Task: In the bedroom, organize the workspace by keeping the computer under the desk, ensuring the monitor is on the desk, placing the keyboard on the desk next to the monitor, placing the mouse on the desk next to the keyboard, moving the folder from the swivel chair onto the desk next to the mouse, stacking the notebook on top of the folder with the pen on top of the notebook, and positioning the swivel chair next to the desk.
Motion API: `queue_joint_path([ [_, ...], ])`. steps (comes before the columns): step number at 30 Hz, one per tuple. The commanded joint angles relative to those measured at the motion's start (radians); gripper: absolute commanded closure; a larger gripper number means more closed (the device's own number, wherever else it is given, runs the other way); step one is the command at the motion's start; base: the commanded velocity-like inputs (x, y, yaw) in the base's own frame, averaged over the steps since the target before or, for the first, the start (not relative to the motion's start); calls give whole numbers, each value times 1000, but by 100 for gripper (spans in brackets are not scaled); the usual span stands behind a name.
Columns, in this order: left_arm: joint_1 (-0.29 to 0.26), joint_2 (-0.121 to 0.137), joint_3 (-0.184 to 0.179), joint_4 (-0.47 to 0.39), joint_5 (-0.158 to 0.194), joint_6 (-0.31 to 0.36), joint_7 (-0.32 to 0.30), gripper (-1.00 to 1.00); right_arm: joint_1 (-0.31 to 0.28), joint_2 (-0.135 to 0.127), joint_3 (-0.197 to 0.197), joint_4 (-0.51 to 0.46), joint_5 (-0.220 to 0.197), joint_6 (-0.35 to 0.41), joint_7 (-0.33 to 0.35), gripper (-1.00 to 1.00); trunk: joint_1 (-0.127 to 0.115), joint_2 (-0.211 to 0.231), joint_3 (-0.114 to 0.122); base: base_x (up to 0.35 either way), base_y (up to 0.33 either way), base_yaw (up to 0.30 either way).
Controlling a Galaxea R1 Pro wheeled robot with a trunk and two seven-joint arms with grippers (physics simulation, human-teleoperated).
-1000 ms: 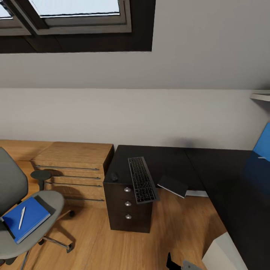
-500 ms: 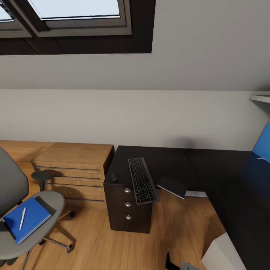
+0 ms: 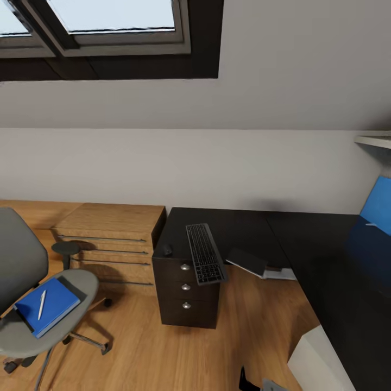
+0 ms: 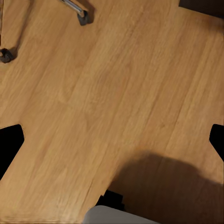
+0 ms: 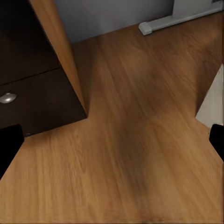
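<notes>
- At the left of the head view we see the swivel chair (image 3: pixel 38 304), standing apart from the counter (image 3: pixel 326 255). The blue folder (image 3: pixel 48 306) lies flat on its seat, and the pen (image 3: pixel 42 304) lies on top of the folder. A dark edge under the folder may be another flat thing; we cannot tell.
- Next comes the low wooden shelving (image 3: pixel 111 239), and just beside it the black drawer unit (image 3: pixel 187 288). A small dark object (image 3: pixel 167 250), maybe the mouse, sits on the top of the unit.
- The keyboard (image 3: pixel 205 259) lies on the same top, and its near end hangs over the front edge. We judge that a careless push could tip it down to the wood floor (image 3: pixel 163 353).
- The notebook (image 3: pixel 247 262) also seems to reach past the edge of the black surface, so a push could drop it too.
- At the right the counter has a blue panel (image 3: pixel 377 209) along its back.
- The chair rolls on casters, so we think it may roll away when we reach for the folder, and the pen may roll off if the folder tilts.
- In both wrist views the dark tips of the fingers sit far apart at the picture edges, over bare floor. So we read the left gripper (image 4: pixel 112 140) and the right gripper (image 5: pixel 112 140) as spread wide, holding and touching nothing.
</notes>
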Motion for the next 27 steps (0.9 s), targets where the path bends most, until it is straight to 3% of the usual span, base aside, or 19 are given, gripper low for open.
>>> queue_joint_path([
  [1, 0, 0, 1, 0, 10, -5, 0, -100, -1, 0, 5, 0, -5, -3, -3, -100, -1, -1, -1, -323, 0, 0],
  [27, 0, -2, 2, 2, 11, -4, 0, -100, -1, 0, 5, 0, -5, -3, -3, -100, -1, -1, 0, -334, -22, 0],
])
